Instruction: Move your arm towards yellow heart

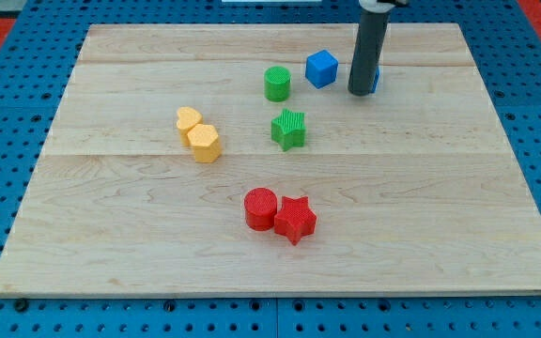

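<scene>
The yellow heart (188, 119) lies left of the board's middle, touching a yellow pentagon-like block (204, 144) just below and to its right. My tip (360, 93) rests on the board near the view's top, right of centre, far to the right of the yellow heart. The dark rod partly hides a blue block (375, 79) right behind it, whose shape I cannot make out. A blue cube (321, 69) sits just left of the tip.
A green cylinder (277, 84) and a green star (289, 129) lie between the tip and the yellow blocks. A red cylinder (260, 207) and a red star (295, 219) touch each other lower down. The wooden board (111, 244) sits on a blue pegboard.
</scene>
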Robot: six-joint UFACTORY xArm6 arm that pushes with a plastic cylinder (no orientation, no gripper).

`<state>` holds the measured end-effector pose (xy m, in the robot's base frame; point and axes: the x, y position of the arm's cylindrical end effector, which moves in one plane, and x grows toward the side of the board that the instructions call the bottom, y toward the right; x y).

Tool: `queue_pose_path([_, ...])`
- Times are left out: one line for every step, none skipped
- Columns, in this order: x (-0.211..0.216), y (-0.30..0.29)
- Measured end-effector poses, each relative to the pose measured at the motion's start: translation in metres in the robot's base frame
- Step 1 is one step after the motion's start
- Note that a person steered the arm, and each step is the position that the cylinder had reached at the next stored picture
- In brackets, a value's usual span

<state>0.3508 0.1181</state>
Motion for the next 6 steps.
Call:
queue_pose_path([0.062,-0.034])
queue_pose_path([0.089,-0.094])
queue_pose_path([0.084,-0.12])
queue_pose_path([0.111,-0.142])
queue_pose_path([0.136,-0.212])
queue_pose_path([0.117,-0.267])
